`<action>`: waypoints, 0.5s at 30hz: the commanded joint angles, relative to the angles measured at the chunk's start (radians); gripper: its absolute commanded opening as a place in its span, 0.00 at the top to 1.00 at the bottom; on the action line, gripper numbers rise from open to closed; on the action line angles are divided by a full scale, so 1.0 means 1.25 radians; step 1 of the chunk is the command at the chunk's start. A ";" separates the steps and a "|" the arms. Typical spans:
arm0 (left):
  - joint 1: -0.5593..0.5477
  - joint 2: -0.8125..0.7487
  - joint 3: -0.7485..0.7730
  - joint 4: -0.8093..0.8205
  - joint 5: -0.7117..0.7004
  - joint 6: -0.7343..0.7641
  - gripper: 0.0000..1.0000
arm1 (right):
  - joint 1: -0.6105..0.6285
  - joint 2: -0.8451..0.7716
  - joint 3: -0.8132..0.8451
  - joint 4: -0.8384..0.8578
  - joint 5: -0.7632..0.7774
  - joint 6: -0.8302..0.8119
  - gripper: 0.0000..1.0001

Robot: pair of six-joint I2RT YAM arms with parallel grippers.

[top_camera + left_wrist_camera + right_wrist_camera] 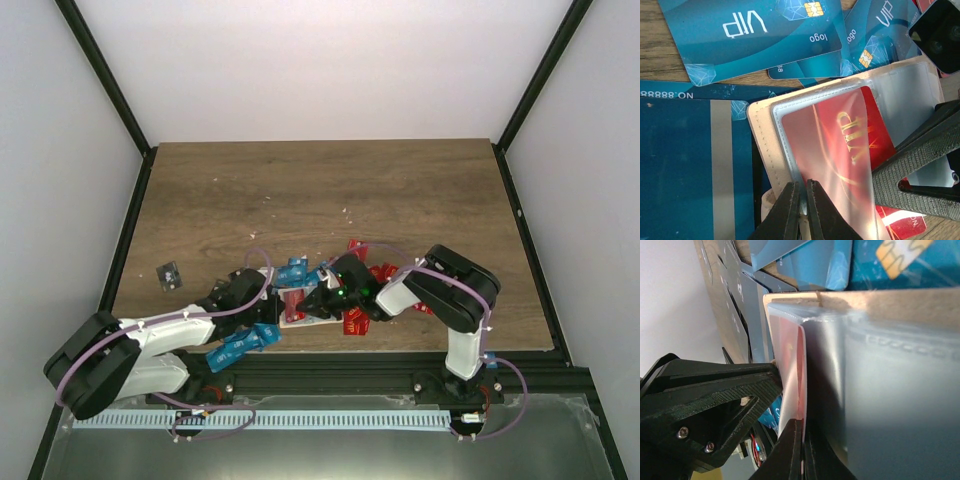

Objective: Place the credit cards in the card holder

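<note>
W/ left gripper [803, 186] nipping clear sleeve [905, 100] of pale beige square card holder [760, 145] & right gripper [802, 424] clamping thin red VIP card [840, 135], slide card flat, don't buckle sleeve.

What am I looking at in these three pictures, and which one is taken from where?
Two robot arms are bolted at the near edge of a wooden table. The wide picture looks down from above and behind them. The other two come from a camera on each wrist. Red and blue credit cards lie scattered on the table, with one dark card apart on the left. The left end effector is shut on the clear sleeve of the pale card holder. The right end effector is shut on what looks like the red card, which sits partly in that sleeve.
</note>
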 commanded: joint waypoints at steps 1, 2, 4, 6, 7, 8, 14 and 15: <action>0.002 -0.001 -0.020 -0.008 0.019 0.010 0.94 | 0.017 0.030 0.019 -0.090 0.037 -0.014 0.99; 0.001 0.000 -0.020 -0.006 0.020 0.010 0.94 | 0.018 0.029 0.019 -0.096 0.040 -0.016 0.98; 0.001 0.002 -0.020 -0.002 0.023 0.011 0.94 | 0.019 0.023 0.016 -0.097 0.040 -0.016 0.95; 0.002 0.006 -0.021 0.001 0.027 0.013 0.94 | 0.020 0.017 0.015 -0.093 0.036 -0.016 0.92; 0.001 0.009 -0.021 0.003 0.029 0.014 0.94 | 0.023 0.014 0.017 -0.092 0.032 -0.018 0.90; 0.001 0.011 -0.021 0.004 0.029 0.015 0.94 | 0.024 0.012 0.021 -0.094 0.029 -0.022 0.87; 0.002 0.026 -0.017 0.003 0.019 0.012 0.95 | 0.035 -0.037 0.034 -0.176 0.058 -0.059 0.73; 0.002 0.026 -0.017 0.001 0.015 0.010 0.95 | 0.036 -0.053 0.034 -0.196 0.072 -0.069 0.71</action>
